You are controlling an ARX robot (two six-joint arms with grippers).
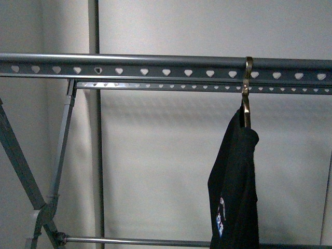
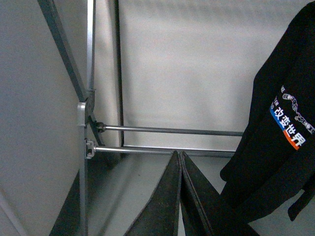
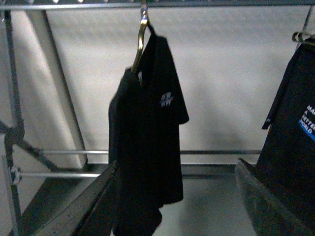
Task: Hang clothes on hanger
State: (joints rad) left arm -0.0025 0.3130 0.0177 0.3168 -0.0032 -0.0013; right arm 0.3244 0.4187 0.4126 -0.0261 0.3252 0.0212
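**Shirt is up on the rack**

I see the black shirt (image 1: 236,181) hanging from a gold hook (image 1: 247,91) over the rack's top rail (image 1: 155,65), so it can drop straight down. No worktop shows, so I cannot place it by edges. My left tool (image 2: 180,196) is pressed closed and holds nothing. My right tool (image 3: 172,206) is spread wide, near the shirt but not gripping it. Another dark shirt (image 3: 295,132) hangs beside it. I think the job looks done.

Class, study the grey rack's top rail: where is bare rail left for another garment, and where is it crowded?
The grey metal rack's heart-punched top rail is bare from its slanted leg across to the brass-coloured hook. Crowding begins there: the black printed T-shirt hangs below it, and the right wrist view shows a second dark garment beyond.
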